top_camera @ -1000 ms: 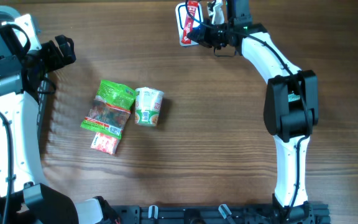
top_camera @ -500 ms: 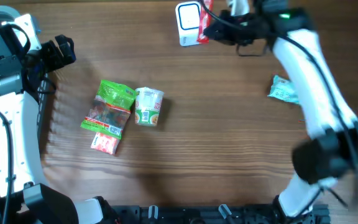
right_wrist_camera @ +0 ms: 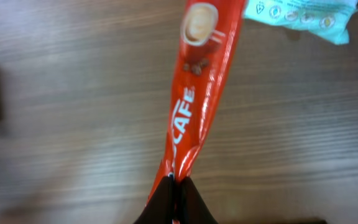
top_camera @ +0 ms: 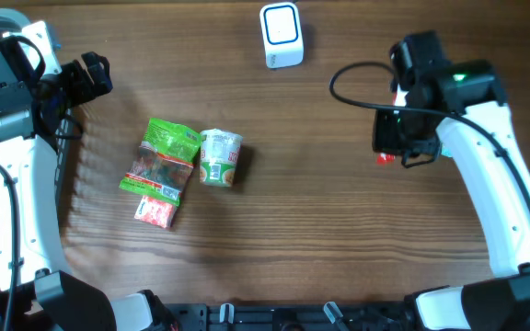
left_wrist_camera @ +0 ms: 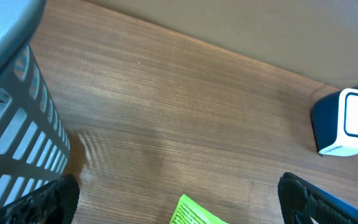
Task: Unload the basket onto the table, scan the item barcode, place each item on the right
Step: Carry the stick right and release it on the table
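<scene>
Far left: slatted grey basket (left_wrist_camera: 17, 124), only its wall in the left wrist view, contents not readable through the slats. Next to it, left gripper (top_camera: 95, 75): spread fully apart, holding nothing, hovering by the table's left edge; dark fingertips (left_wrist_camera: 51, 202) visible in the lower corners of its own camera. Right of that, on the wood: green snack bag (top_camera: 166, 154) lying flat, small red-and-white packet (top_camera: 155, 212) touching its near end. Just beside the bag on the right: noodle cup (top_camera: 220, 157) tipped on its side, lid on, inside not visible. Further right, at the far edge: white-and-blue scanner (top_camera: 281, 35), standing alone, well apart from everything else. Right side: right gripper (right_wrist_camera: 176, 193) clamped shut near one end of a red coffee stick sachet (right_wrist_camera: 197, 93), pinched partway along, a little in from the sachet's tip, the rest stretching away over the tabletop. Sachet well to the right of the scanner, not in front of its window; in the overhead view mostly hidden under the arm. Far end of the sachet close to a teal wrapper (right_wrist_camera: 303, 15) lying on the table; touching or not, cannot tell.
</scene>
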